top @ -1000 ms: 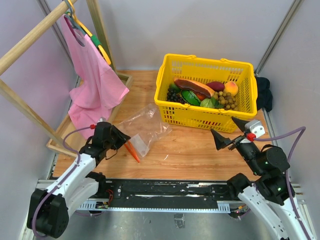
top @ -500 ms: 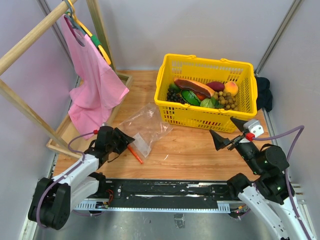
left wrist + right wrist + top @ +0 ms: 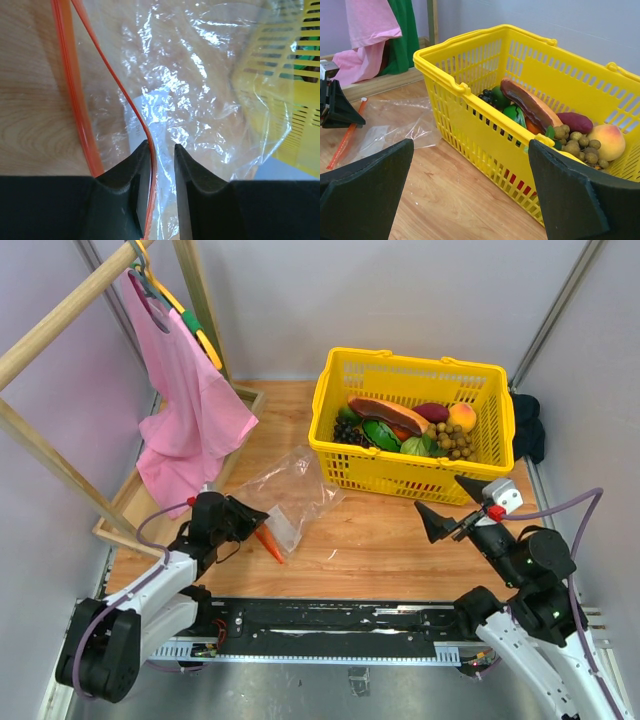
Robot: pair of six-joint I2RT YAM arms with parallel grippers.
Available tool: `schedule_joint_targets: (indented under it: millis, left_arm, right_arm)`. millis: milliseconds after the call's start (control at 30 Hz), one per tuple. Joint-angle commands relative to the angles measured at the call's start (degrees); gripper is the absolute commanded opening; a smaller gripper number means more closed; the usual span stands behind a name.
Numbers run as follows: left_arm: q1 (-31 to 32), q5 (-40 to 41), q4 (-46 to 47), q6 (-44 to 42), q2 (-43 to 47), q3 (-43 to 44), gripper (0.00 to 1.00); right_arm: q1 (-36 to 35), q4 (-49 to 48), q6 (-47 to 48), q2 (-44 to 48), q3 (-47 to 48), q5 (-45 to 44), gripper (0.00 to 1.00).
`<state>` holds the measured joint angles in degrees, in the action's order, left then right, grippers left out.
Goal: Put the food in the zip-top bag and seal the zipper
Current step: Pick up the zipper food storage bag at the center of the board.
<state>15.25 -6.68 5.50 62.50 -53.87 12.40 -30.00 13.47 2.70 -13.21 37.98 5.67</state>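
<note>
The clear zip-top bag (image 3: 292,488) lies flat on the wooden table left of the yellow basket (image 3: 400,476). Its red zipper (image 3: 268,542) is at the near end. My left gripper (image 3: 252,520) is at the bag's mouth; in the left wrist view (image 3: 162,150) its jaws stand a narrow gap apart, with one zipper strip (image 3: 125,95) and plastic (image 3: 200,100) between them. The peach (image 3: 462,416), tan balls (image 3: 455,441) and purplish piece (image 3: 431,411) sit in the basket. My right gripper (image 3: 438,494) is wide open and empty, just before the basket's front wall (image 3: 485,125).
A long brown bread roll (image 3: 385,415), dark grapes (image 3: 346,432) and green vegetables (image 3: 382,434) also fill the basket. A pink cloth (image 3: 185,400) hangs from a wooden rack at the left. A black object (image 3: 527,425) lies right of the basket.
My left gripper has moved a little closer along the bag's zipper end, and the zipper has shifted slightly. My right gripper has moved slightly left and stays open.
</note>
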Motion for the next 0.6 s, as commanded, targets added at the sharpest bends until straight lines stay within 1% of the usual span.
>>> schedule_joint_targets:
  millis: [0, 100, 200, 467, 567]
  left_arm:
    - [0.4, -2.71, 3.88, 0.21, 2.02, -0.17, 0.27]
    - [0.53, -4.29, 3.96, 0.07, 3.87, 0.69, 0.21]
    - [0.74, -4.79, 2.12, -0.52, 6.6, 2.55, 0.15]
    - [1.38, -5.59, -1.67, -0.87, 13.09, 7.21, 0.01]
    - [2.36, -5.59, -1.97, -0.27, 14.09, 8.87, 0.0]
  right_arm:
    - [-0.68, -2.79, -1.4, -1.12, 0.52, 4.56, 0.98]
    - [-0.67, -4.69, -1.04, -1.78, 0.11, 10.85, 0.98]
    - [-0.67, -5.57, -2.55, -3.87, 0.31, 11.61, 0.98]
    - [-0.67, -6.72, -4.58, -12.59, 3.22, 17.49, 0.98]
    - [-0.68, -7.82, -6.35, -16.11, 4.01, 17.61, 0.98]
